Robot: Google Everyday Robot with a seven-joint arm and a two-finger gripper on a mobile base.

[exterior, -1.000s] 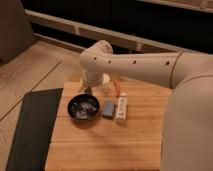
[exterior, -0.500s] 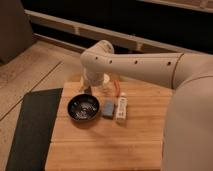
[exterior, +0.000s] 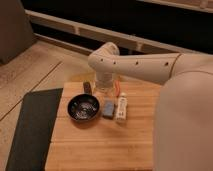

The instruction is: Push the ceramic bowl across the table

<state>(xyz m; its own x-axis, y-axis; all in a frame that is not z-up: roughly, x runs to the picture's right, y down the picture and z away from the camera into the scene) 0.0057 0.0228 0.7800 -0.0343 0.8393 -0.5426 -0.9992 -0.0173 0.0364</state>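
The ceramic bowl (exterior: pixel 83 107) is small, round and glossy black with pale speckles inside. It sits on the left half of the light wooden plank table (exterior: pixel 100 145). My gripper (exterior: pixel 101 90) hangs from the white arm at the table's far edge, just behind and to the right of the bowl, apart from it. A small blue-grey block (exterior: pixel 108 108) lies right of the bowl, and a white tube (exterior: pixel 121 107) lies right of the block.
A dark grey mat (exterior: pixel 30 125) lies on the floor left of the table. My white arm and body (exterior: pixel 185 115) fill the right side and cover the table's right part. A dark wall with a ledge runs along the back.
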